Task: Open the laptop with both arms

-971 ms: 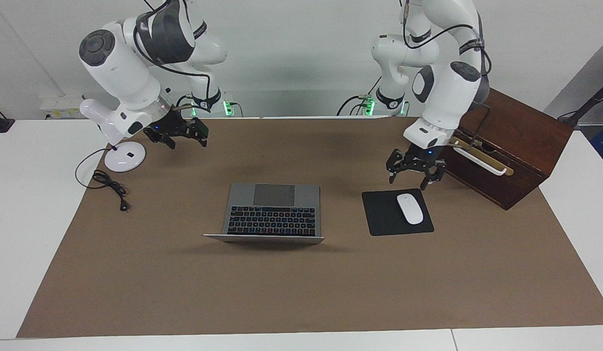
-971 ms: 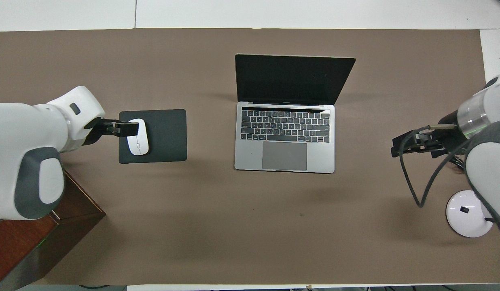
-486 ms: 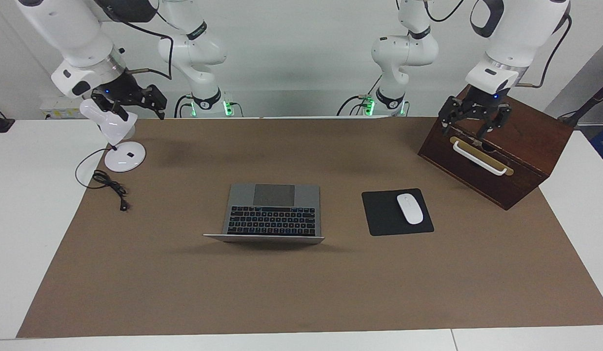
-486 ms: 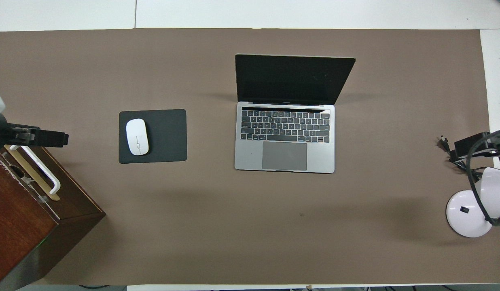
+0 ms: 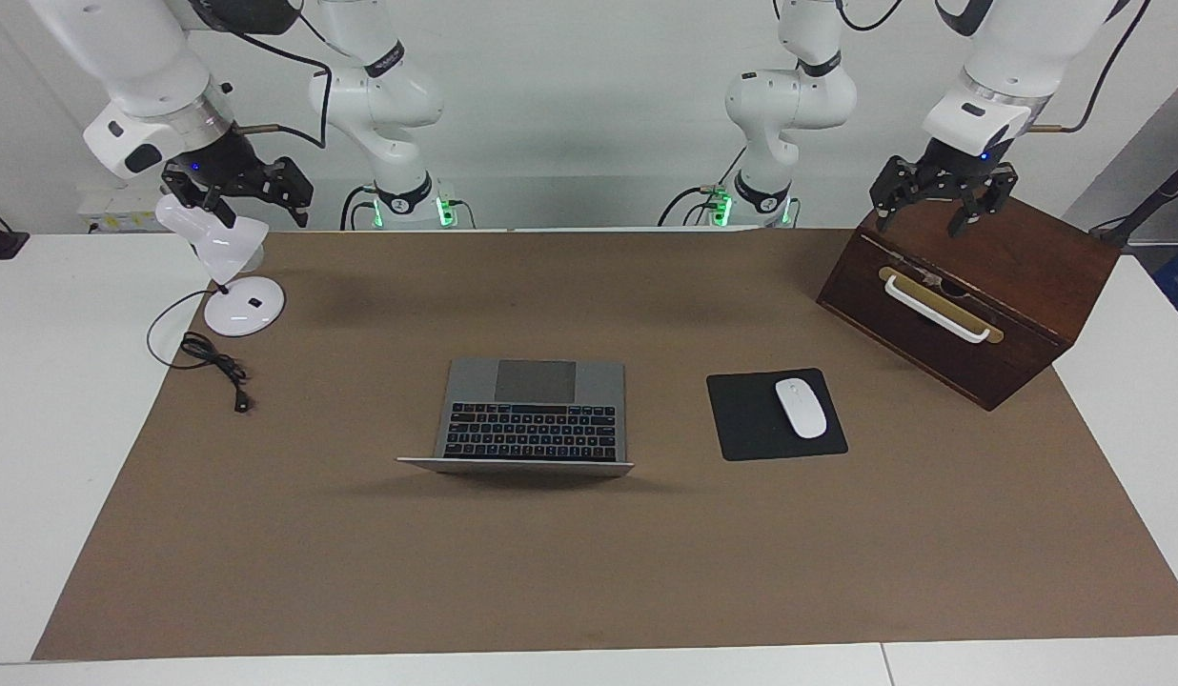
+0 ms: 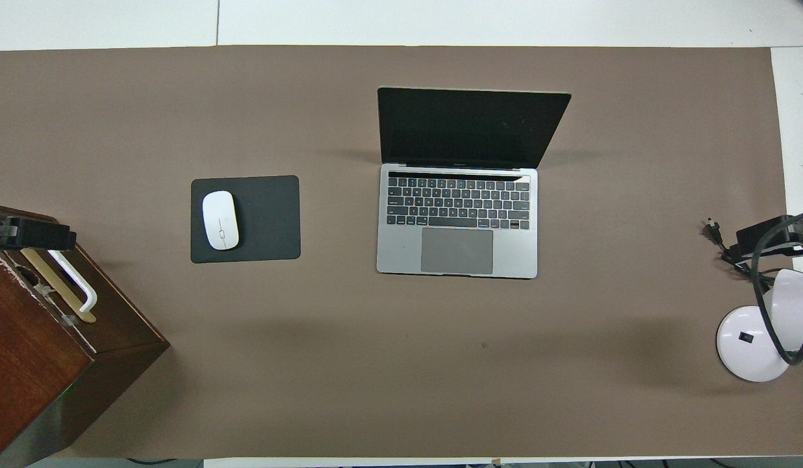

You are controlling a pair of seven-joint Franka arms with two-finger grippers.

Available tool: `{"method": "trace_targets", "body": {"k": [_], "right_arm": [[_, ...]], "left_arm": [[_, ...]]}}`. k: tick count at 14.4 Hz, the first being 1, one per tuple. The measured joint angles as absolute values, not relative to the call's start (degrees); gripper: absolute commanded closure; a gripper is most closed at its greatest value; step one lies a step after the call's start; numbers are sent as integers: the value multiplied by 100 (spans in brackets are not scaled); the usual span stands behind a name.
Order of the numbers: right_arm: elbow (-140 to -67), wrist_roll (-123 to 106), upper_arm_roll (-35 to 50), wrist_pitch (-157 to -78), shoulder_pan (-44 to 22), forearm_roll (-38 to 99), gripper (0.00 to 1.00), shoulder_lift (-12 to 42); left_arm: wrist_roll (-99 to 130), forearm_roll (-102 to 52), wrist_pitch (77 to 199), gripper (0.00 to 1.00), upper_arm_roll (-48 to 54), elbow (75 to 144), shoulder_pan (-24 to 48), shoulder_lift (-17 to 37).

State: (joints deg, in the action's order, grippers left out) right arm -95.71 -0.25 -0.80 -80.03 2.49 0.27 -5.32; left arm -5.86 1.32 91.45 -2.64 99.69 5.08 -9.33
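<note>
Laptop (image 5: 534, 412) lies open mid-surface beside the mouse pad (image 5: 753, 416). Left gripper (image 5: 944, 208), jaws spread, hangs raised over the wooden box (image 5: 1008, 276); right gripper (image 5: 238, 198), jaws spread, over the lamp (image 5: 229, 276).

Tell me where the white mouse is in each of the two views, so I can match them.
Facing view: the mouse lies on the black pad, at the right of the picture, below the wooden box.
Overhead view: the mouse lies on the pad, at the left of the picture.
Shared landmark: the open laptop, beside the pad in both.
</note>
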Motion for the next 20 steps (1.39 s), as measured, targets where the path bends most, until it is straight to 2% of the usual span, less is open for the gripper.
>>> {"method": "trace_targets", "body": {"k": [9, 20], "right_arm": [[-10189, 45, -53, -8346, 235, 126, 0, -627], [-10226, 45, -51, -8463, 234, 96, 0, -700]], "left_arm": [[-585, 132, 9281, 0, -187, 10000, 490, -920], [-452, 132, 9510, 0, -11, 10022, 235, -915]]}}
